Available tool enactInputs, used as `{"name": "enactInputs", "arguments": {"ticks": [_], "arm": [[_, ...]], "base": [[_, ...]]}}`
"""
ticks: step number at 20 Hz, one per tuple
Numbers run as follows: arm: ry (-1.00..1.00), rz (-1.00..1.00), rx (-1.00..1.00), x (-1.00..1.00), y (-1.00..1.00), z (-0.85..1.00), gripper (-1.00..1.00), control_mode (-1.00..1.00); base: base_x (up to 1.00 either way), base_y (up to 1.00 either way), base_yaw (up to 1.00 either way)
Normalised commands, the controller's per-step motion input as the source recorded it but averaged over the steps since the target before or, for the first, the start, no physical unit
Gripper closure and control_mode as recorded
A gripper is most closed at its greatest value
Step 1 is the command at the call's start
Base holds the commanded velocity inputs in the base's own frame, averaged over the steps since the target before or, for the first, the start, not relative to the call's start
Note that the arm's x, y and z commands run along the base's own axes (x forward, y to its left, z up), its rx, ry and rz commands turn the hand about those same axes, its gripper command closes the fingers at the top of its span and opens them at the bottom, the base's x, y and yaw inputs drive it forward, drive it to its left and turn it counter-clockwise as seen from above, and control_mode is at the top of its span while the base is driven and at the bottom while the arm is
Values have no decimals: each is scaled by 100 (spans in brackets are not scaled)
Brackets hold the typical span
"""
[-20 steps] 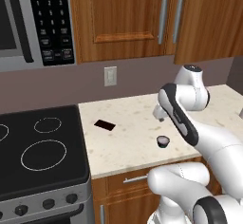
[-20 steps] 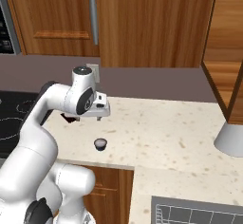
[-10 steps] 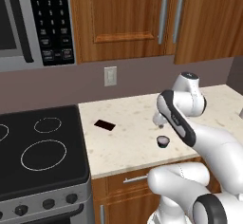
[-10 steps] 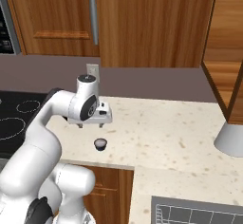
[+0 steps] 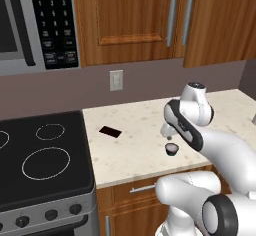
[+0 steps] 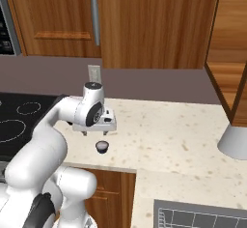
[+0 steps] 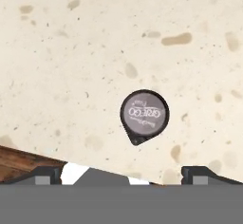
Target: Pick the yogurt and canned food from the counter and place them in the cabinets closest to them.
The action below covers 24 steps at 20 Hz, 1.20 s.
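Since the earlier shots the arm has swung down and forward: a second ago the claw (image 6: 96, 133) sat higher and further back toward the wall, and now it hangs right over the small cup, much lower. Nothing else has budged, the cup and the dark flat thing by the stove are where they were.

Going big to small: the cabinets (image 5: 130, 20) along the wall are shut here, with one standing open at the far right of the right base view. The counter (image 5: 135, 152) is mostly bare speckled stone. The little dark flat item (image 5: 110, 131) lies near the stove, well apart from the cup. Then there's the cup itself (image 7: 144, 114), near the counter's front edge, seen from above as a dark round body with a grey foil lid and a small pull tab. The lid printing and tab make me think this is the yogurt rather than the can, though I can't see any red from these angles.

Handling guess: light, thin-walled, probably a bit squishy, and the foil top won't take any pressure. I'd pinch it across the sides, low on the body, avoiding the tab corner.

Claw looks spread wide: the two tips (image 7: 45, 174) sit far apart, well clear of the cup, holding nothing.
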Motion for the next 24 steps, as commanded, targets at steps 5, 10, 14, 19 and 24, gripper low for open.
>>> {"name": "enactInputs", "arguments": {"ticks": [5,10,14,19,24], "arm": [[5,0,0,14,-2,-28,-100,-100],[4,0,0,12,-1,-28,-100,-100],[4,0,0,11,-2,-28,-100,-100],[3,0,0,10,-4,-28,-100,-100],[2,0,0,10,-4,-26,-100,-100]], "base": [[0,0,0],[0,0,0],[0,0,0],[0,0,0],[0,0,0]]}}
